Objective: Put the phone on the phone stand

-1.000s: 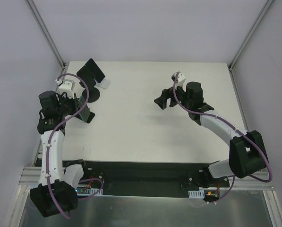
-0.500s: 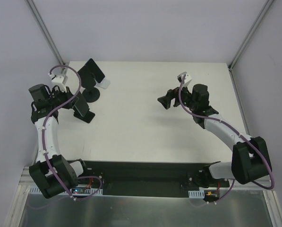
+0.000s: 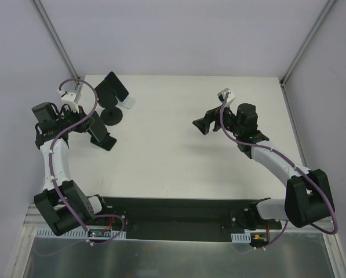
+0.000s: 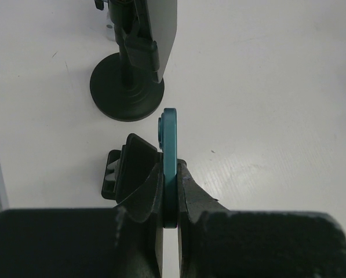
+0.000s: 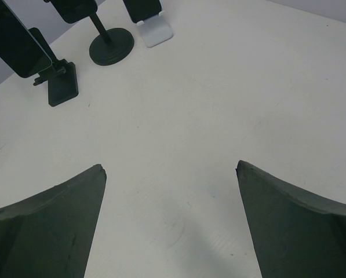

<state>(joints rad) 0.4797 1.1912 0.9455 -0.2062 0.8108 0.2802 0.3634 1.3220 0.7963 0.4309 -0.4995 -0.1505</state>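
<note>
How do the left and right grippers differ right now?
The left gripper is shut on the phone, which it holds on edge; the right gripper is open and holds nothing. The left gripper sits close to the round-base stand on the left side of the table; the right gripper hangs over the table's right half, apart from the stands. Both have dark fingers.

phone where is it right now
The left wrist view shows the phone edge-on, pinched in the left gripper, with the round-based black stand just beyond it.
</note>
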